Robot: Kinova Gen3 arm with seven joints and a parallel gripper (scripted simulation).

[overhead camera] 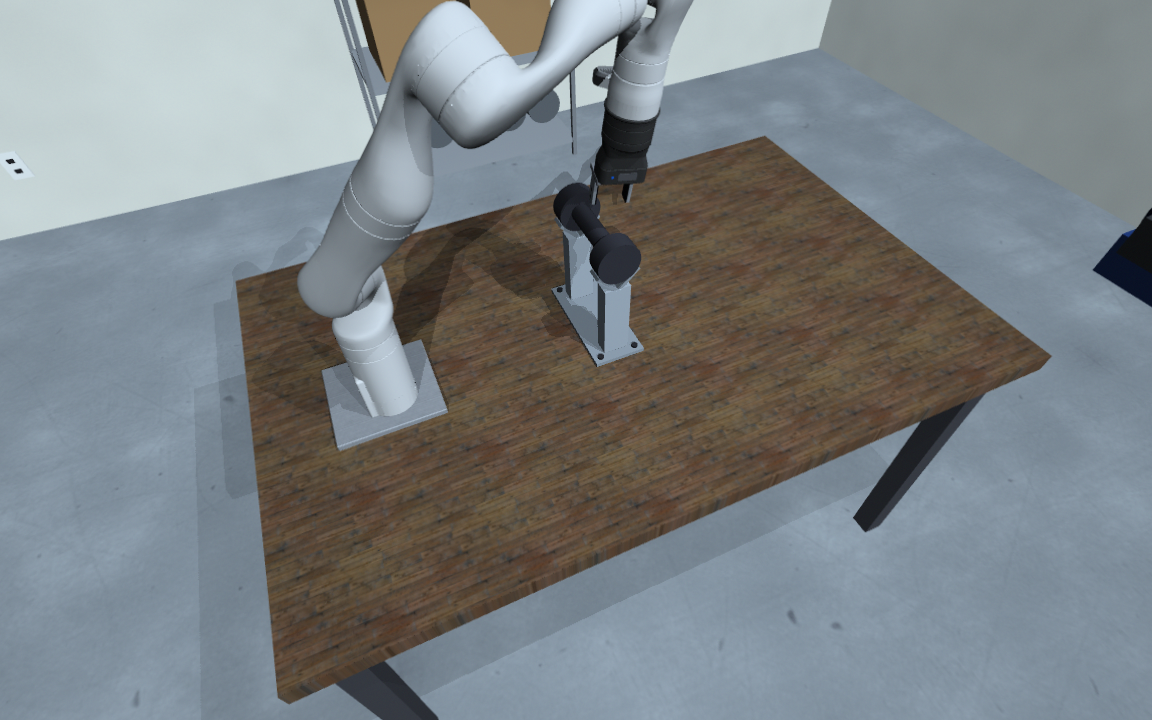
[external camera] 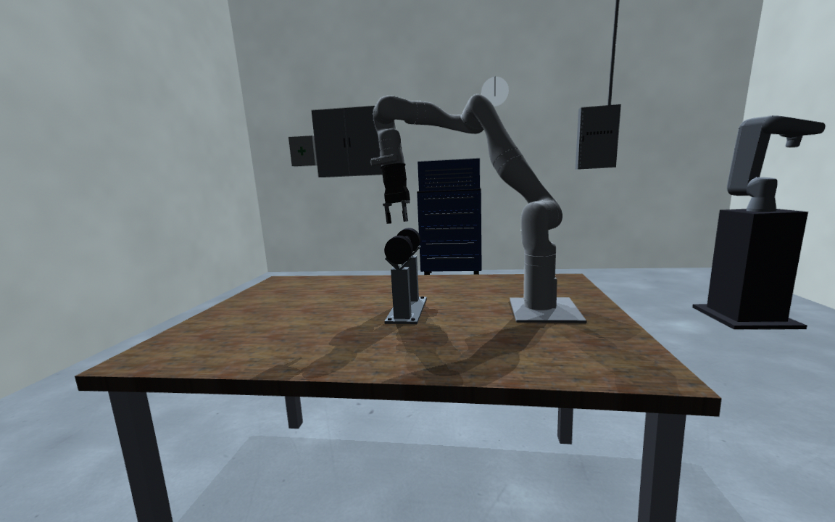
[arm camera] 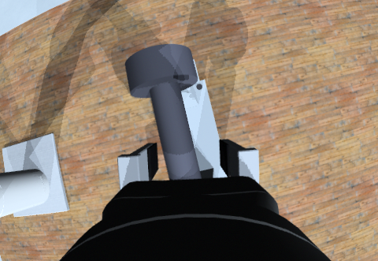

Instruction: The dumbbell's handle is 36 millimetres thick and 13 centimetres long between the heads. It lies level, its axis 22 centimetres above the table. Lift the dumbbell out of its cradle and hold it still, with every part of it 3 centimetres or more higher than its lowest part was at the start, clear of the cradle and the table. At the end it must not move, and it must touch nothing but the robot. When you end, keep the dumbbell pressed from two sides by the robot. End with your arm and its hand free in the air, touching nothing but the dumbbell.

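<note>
The dark dumbbell (overhead camera: 596, 234) lies level in the grey cradle (overhead camera: 598, 308) near the middle of the wooden table. It also shows in the exterior view (external camera: 401, 245) on the cradle (external camera: 405, 291). My gripper (overhead camera: 616, 190) (external camera: 396, 212) points down and hangs a little above the dumbbell, open and empty, touching nothing. In the wrist view the two fingers stand wide on either side of the handle (arm camera: 173, 132). The far head (arm camera: 157, 68) and part of the cradle (arm camera: 201, 119) show below; the near head is hidden by the gripper body.
My arm's base plate (overhead camera: 383, 394) is bolted to the table left of the cradle, also seen in the wrist view (arm camera: 34, 182). Off the table stand another robot on a black pedestal (external camera: 757, 259) and a blue cabinet (external camera: 449, 214).
</note>
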